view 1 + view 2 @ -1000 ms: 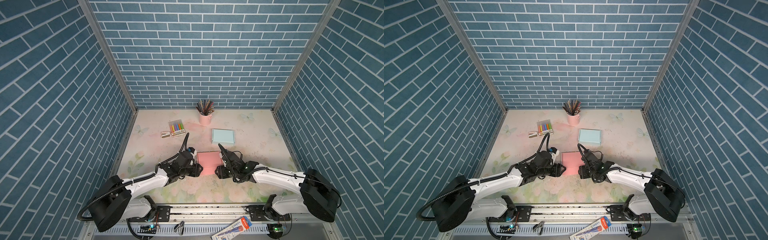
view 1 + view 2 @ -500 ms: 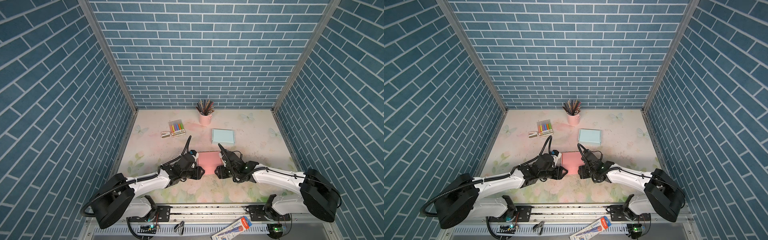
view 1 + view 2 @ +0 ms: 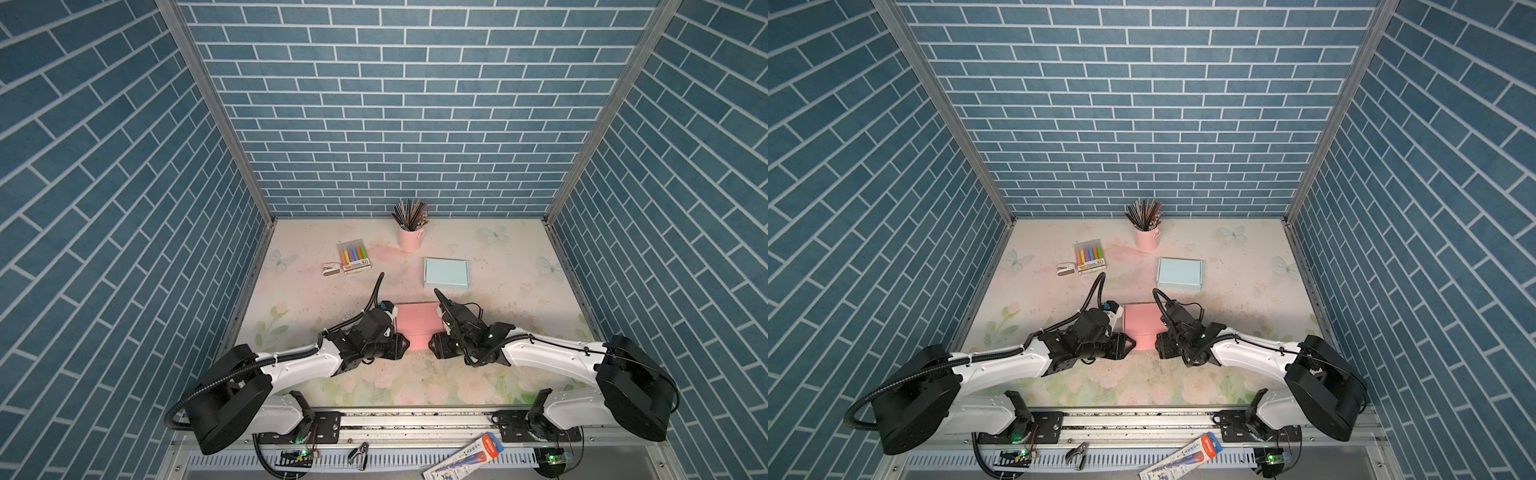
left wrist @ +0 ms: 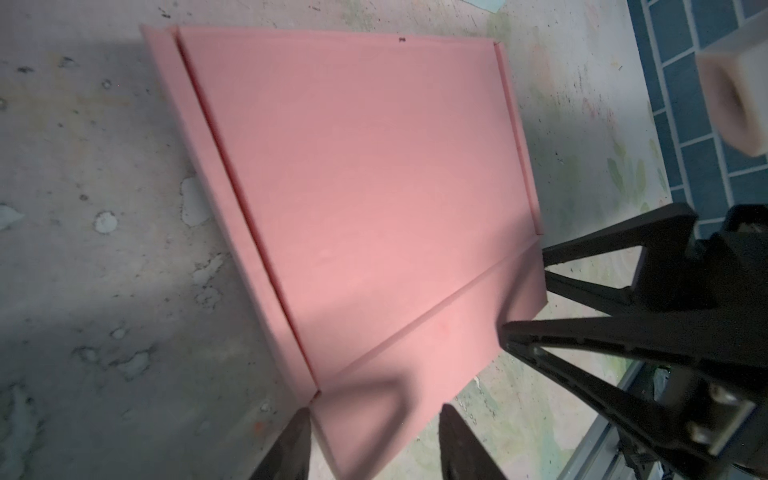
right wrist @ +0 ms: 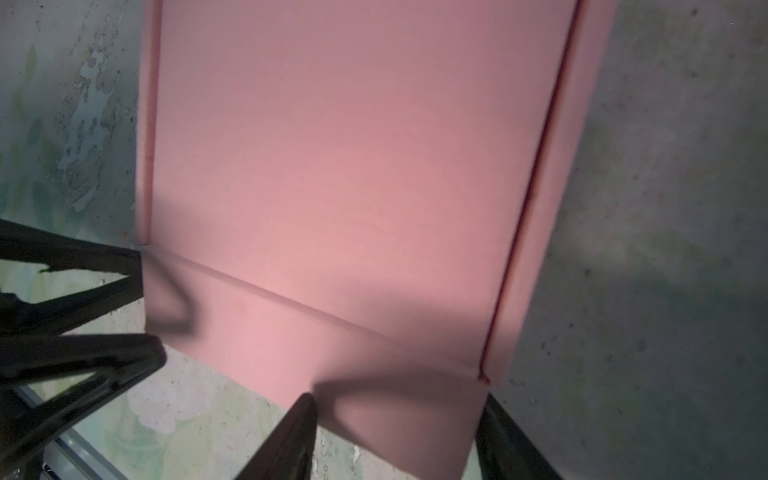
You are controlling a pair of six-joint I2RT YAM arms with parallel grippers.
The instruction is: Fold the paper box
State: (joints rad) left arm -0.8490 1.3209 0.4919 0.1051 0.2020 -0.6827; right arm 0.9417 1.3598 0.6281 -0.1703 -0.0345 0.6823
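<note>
Both unclenched, left gripper and right gripper straddle the near flap of the pink box, likely to fold it.

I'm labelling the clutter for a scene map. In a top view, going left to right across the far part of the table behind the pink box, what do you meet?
small stapler → pack of coloured markers → pink cup of pencils → light blue box
</note>
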